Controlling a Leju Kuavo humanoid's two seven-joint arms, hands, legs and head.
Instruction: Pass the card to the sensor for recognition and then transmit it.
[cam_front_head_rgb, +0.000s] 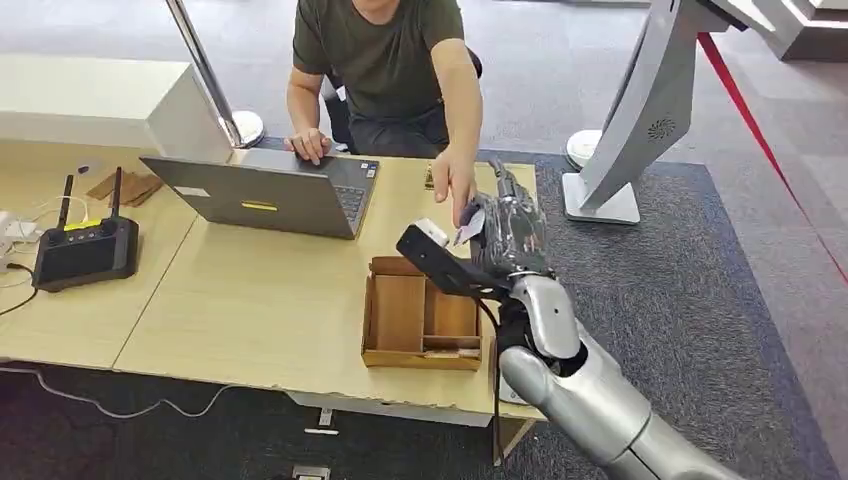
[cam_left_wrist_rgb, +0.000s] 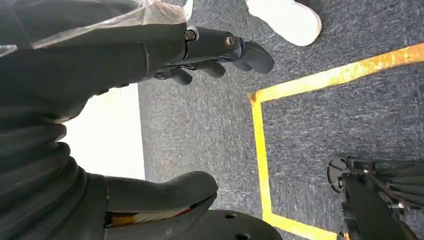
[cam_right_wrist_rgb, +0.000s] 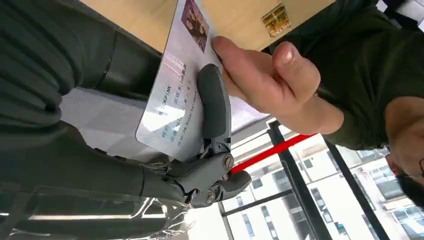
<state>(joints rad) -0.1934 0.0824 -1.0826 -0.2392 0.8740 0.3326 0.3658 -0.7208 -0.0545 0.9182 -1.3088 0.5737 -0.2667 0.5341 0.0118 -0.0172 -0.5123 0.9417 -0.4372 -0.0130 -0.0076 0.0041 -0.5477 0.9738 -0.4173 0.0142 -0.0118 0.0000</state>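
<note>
1. The right robot hand (cam_front_head_rgb: 508, 232) is raised above the bench's (cam_front_head_rgb: 250, 300) right end and pinches the card (cam_right_wrist_rgb: 177, 95) between thumb and finger
2. A person's hand (cam_right_wrist_rgb: 265, 75) grips the card's far edge
3. The left robot hand (cam_left_wrist_rgb: 100, 120) hangs over grey carpet (cam_left_wrist_rgb: 200, 125), fingers apart, holding nothing
4. On the bench: an open cardboard box (cam_front_head_rgb: 420, 318), a laptop (cam_front_head_rgb: 270, 195) and a black device (cam_front_head_rgb: 85, 250) at left

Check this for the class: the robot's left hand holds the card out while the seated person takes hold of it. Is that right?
Not quite. The right hand holds the card out, not the left. The right wrist view shows the person's hand gripping the card's far end.
</note>
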